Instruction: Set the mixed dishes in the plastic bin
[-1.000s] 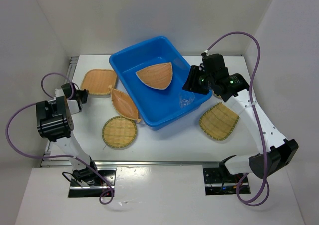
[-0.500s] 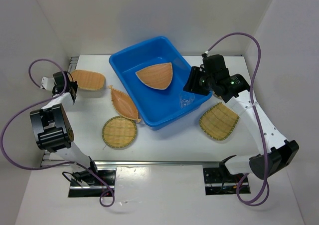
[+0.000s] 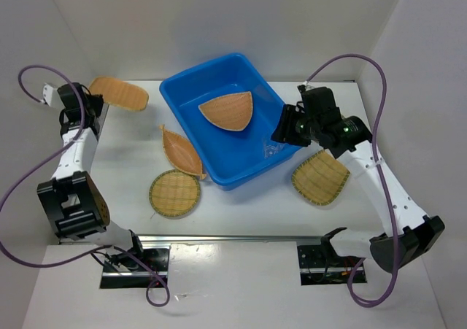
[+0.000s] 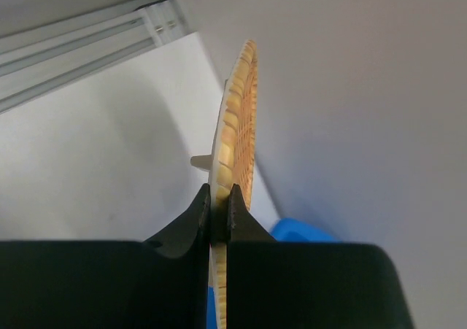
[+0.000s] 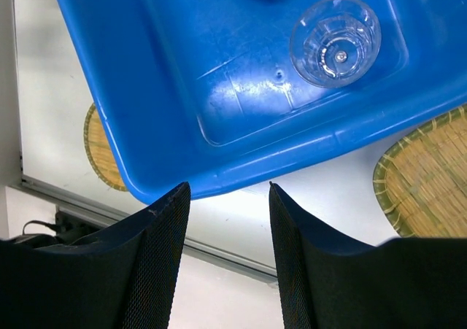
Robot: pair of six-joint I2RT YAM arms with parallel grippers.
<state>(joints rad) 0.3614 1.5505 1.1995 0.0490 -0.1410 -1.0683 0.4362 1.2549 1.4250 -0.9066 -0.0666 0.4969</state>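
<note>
The plastic bin (image 3: pixel 222 154) sits at the far middle of the tabletop (image 3: pixel 241 198), and it already holds an orange fan-shaped tray (image 3: pixel 228 111) towards its far end and a clear cup (image 3: pixel 270 149) upright in its near right corner. What has just changed is over on the left. A second ago one woven tray lay flat on the tabletop just left of the bin. Now the left tool (image 4: pixel 219 198) has it pinched by the rim, jaws nearly closed on the weave, and has swung it up and out to the far left corner. This lifted tray (image 3: pixel 119 93) now hangs clear of the tabletop, seen edge-on from the wrist. I take that as a pick done and a carry to the bin still to come. The right tool (image 5: pixel 228 187) has barely shifted. It hangs over the bin's near right rim with its jaws partly open, holding nothing, the cup below it. Counting up, there is one bin and one cup. There are five woven trays, one in the bin and one in the air. Three are left down: a leaf-shaped tray (image 3: pixel 181 152) against the bin's left wall, a round tray (image 3: pixel 175 193) nearer, and a pale fan-shaped tray (image 3: pixel 321 176) on the right.
</note>
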